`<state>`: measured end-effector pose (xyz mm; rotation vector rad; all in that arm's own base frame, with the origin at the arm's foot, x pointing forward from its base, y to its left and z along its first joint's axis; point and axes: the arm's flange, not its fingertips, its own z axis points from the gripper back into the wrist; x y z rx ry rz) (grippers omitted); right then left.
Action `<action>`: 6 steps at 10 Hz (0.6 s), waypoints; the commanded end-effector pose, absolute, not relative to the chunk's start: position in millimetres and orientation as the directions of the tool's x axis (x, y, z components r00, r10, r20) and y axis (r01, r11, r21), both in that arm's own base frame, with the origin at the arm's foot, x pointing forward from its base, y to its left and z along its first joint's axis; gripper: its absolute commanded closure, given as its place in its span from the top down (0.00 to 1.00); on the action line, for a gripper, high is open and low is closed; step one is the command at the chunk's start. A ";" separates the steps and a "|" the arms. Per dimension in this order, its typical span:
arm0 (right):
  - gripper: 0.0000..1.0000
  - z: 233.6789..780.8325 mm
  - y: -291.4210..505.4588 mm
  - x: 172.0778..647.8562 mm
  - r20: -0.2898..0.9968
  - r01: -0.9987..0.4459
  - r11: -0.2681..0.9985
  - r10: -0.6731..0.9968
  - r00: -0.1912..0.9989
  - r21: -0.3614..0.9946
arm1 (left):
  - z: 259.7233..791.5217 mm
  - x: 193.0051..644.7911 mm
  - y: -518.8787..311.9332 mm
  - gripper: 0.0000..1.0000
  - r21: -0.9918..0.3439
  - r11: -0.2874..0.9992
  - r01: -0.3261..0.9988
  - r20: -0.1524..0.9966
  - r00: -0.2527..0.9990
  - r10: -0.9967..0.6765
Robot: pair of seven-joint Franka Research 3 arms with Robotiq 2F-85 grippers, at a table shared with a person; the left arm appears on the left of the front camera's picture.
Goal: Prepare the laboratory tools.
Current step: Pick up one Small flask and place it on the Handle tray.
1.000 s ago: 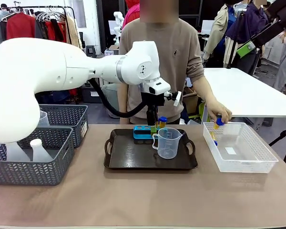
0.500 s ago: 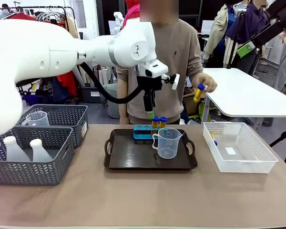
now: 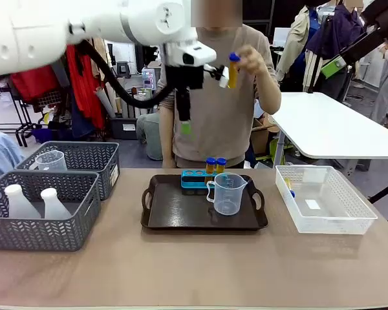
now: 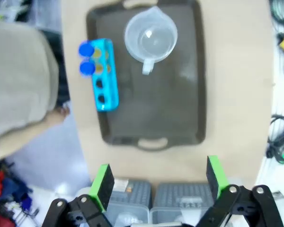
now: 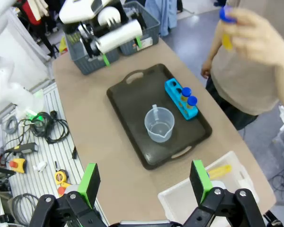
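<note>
The left gripper (image 4: pixel 159 182) and right gripper (image 5: pixel 145 181) are spread wide, empty; two tubes (image 3: pixel 211 164) are seated in the rack (image 3: pixel 193 179) at the far edge of the tray (image 3: pixel 200 225).

The tan counter (image 3: pixel 181 271) spans the front view from side to side. A dark brown tray (image 3: pixel 174 213) with a handle at each end sits near its middle, toward the far edge. On the left stand two grey lattice baskets, the nearer one (image 3: pixel 42 232) just in front of the farther one (image 3: pixel 94 161). A white lattice basket (image 3: pixel 333 226) sits on the right, apart from the tray.
</note>
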<state>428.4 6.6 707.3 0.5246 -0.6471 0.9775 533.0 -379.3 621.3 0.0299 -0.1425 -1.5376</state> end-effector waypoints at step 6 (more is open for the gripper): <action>1.00 709.0 7.6 428.0 0.715 -0.883 0.456 0.579 0.392 0.115 | 717.4 498.6 -263.2 1.00 0.287 0.550 0.784 -0.074 0.590 -0.804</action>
